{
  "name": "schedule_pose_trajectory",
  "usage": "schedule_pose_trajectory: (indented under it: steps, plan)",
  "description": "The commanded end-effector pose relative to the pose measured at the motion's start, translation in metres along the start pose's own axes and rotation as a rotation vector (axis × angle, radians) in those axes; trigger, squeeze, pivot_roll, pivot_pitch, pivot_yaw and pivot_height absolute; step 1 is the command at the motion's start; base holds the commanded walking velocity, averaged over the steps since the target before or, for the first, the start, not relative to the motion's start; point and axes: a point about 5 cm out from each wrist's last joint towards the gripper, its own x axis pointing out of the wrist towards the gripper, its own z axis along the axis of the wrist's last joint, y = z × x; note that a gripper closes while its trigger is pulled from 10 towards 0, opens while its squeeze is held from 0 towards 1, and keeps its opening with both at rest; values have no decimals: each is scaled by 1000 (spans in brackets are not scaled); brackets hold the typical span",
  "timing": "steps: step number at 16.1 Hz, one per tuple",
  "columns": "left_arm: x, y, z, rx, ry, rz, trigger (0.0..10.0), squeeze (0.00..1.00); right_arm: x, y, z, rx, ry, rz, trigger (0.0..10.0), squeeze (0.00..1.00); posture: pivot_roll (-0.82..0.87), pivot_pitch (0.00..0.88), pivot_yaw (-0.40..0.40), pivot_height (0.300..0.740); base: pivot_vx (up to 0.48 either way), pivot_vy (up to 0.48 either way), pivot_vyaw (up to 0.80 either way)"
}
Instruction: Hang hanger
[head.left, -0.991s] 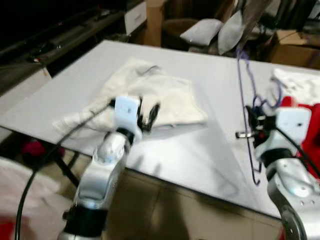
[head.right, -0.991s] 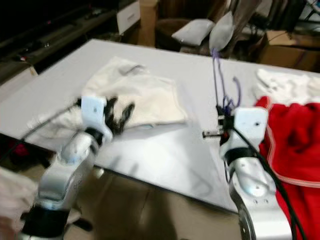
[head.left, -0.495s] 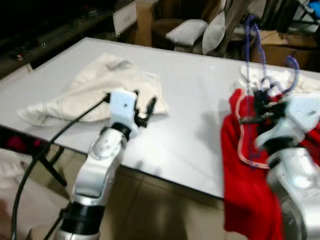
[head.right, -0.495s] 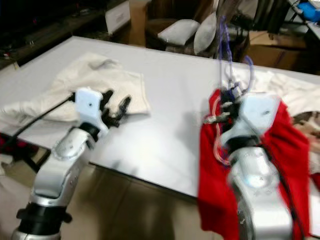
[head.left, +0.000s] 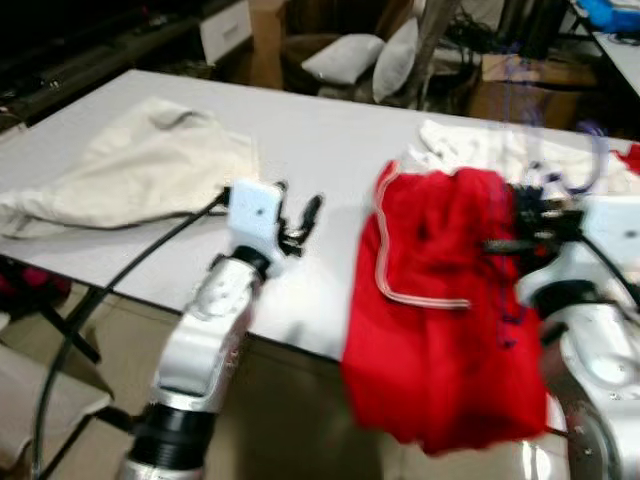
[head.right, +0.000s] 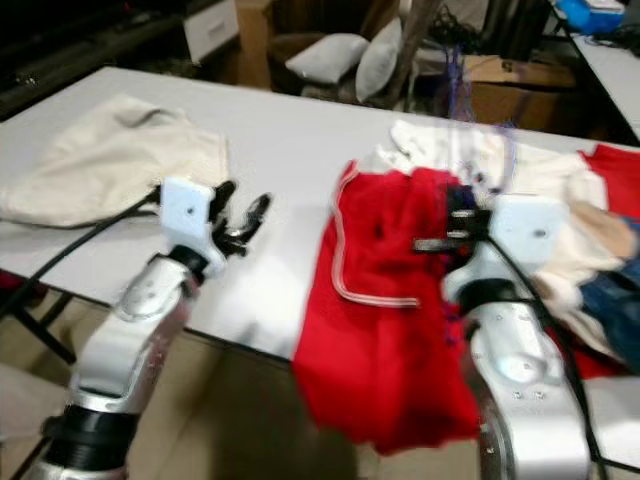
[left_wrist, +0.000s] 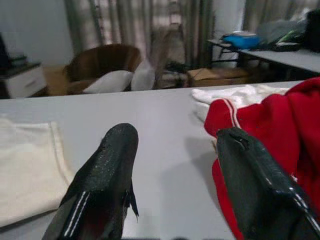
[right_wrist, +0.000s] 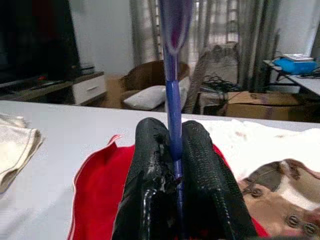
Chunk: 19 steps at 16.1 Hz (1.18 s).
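Head cameras downward, wrist cameras tableward

The worktop (head.left: 340, 150) is a smooth, matt pale grey board. On its left part lies a cream cloth (head.left: 130, 170), soft and faintly wrinkled. The red garment (head.left: 440, 300), hanging over the near edge, is matt, fleecy-looking fabric with a pale piping trim. The hanger (right_wrist: 172, 75) looks like thin blue-violet plastic or coated wire, smooth and slightly glossy. Fingers (left_wrist: 105, 180) of the left gripper (left_wrist: 177, 185) are black with a fine grainy, dull sheen; those of the right gripper (right_wrist: 175, 165) look rubbery. The arms' shells are brushed silver metal.
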Motion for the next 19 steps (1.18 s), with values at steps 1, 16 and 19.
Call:
schedule_pose_trajectory:
  steps: [1, 16, 19]
  plan:
    - [2, -2, 5, 4, -14, -8, 10000, 0, 0, -3, 1, 4, -3, -15, 10000, 0, -29, 9, 64, 740, 0, -368, 0]
    - [17, -8, -3, -12, 29, -43, 10000, 0, -30, -20, -24, 9, 116, -155, 10000, 0, -79, 15, 126, 740, 0, -59, -533]
    - [11, -6, -11, -22, 47, -9, 10000, 0, -26, -19, -24, -35, 119, -97, 10000, 0, -85, 27, 91, 740, 0, -480, -800]
